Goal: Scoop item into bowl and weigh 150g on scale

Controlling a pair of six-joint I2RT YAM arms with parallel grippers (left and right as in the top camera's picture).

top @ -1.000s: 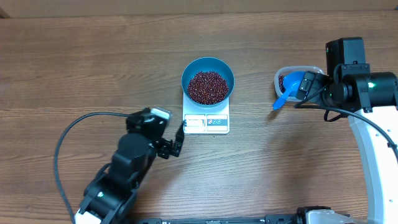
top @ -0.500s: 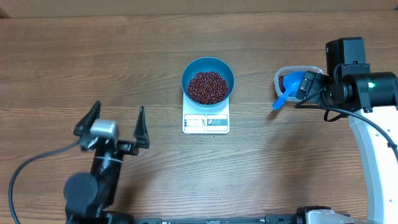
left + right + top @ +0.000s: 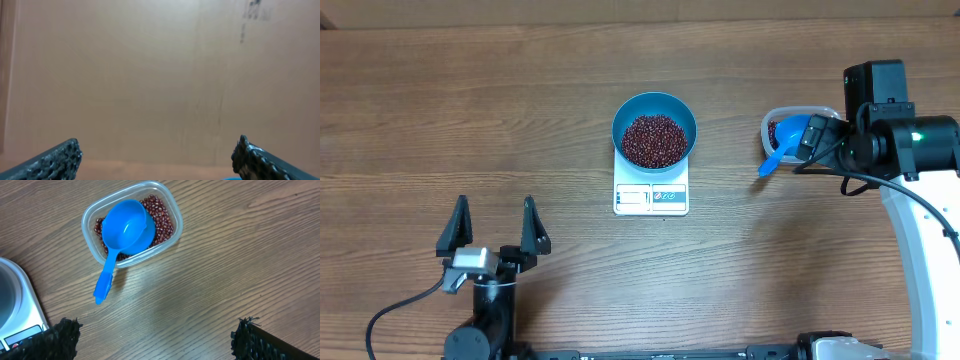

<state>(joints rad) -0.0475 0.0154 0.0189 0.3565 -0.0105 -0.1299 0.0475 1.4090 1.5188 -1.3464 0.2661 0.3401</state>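
Note:
The blue bowl (image 3: 654, 108) stands on the white scale (image 3: 651, 197) at mid-table, holding a heap of dark red-brown beans (image 3: 654, 140). My left gripper (image 3: 492, 228) is open and empty near the front left, well away from the scale. Its wrist view shows only its two fingertips (image 3: 57, 159) against a blurred tan background. My right gripper (image 3: 810, 142) is open over the right side, next to a clear tub (image 3: 132, 222) of more beans (image 3: 161, 219). A blue scoop (image 3: 125, 227) rests in that tub, handle hanging over the rim. The right fingers (image 3: 62, 336) hold nothing.
A corner of the scale (image 3: 20, 317) shows at the left edge of the right wrist view. A black cable (image 3: 395, 310) loops beside the left arm's base. Another cable (image 3: 850, 185) hangs from the right arm. Wooden tabletop (image 3: 770, 260) surrounds everything.
The left arm has drawn back from beside the scale to the front-left, with its open gripper now pointing at the far side. The right arm, bowl and scoop have not moved.

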